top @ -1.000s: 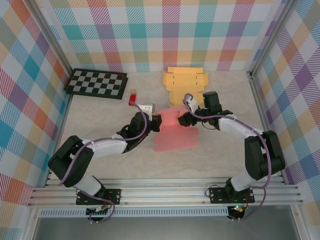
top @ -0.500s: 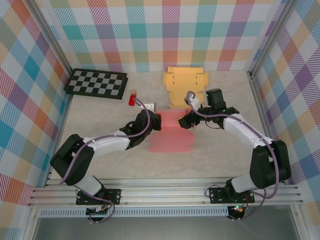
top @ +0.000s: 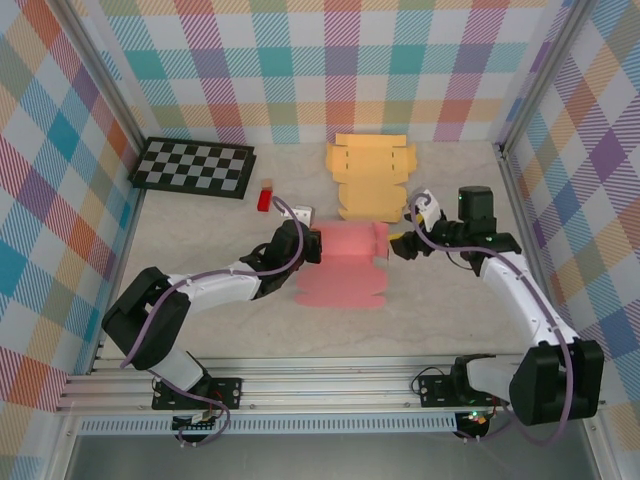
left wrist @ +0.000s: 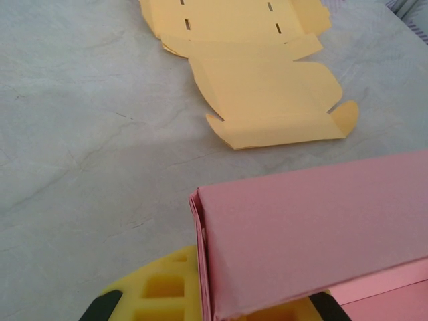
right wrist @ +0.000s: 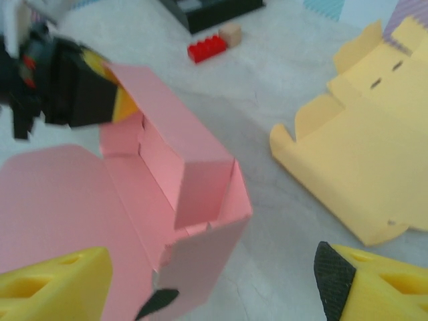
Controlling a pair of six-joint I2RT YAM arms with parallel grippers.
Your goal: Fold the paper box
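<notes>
Since a second ago the right claw (top: 397,246) has let go and backed off toward the right edge of the surface (top: 450,310), and it now hangs just beside the box (top: 345,262) with its fingers spread wide and nothing between them. We see the left claw (top: 314,244) pinched shut on the box's left end wall, the pink card caught between its yellow pads. The box sits mid-surface: its far part is raised into walls, with the right end wall and a tuck flap standing, while the wide lid panel lies flat toward the near edge. We judge the step in hand to be finishing that right end, so the left grip should stay firm and quiet as an anchor, because any tug would skew the creases already formed. We would bring the right claw back low and square to the end wall, press the tuck flap inward along its crease, and only then go for the lid. The card looks thin and springy, so a slow push near the fold line should serve better than a pinch at the free edge. We should also mind the yellow sheet (top: 372,175), which lies just beyond the box toward the far edge, and keep the wrist from sweeping it.
</notes>
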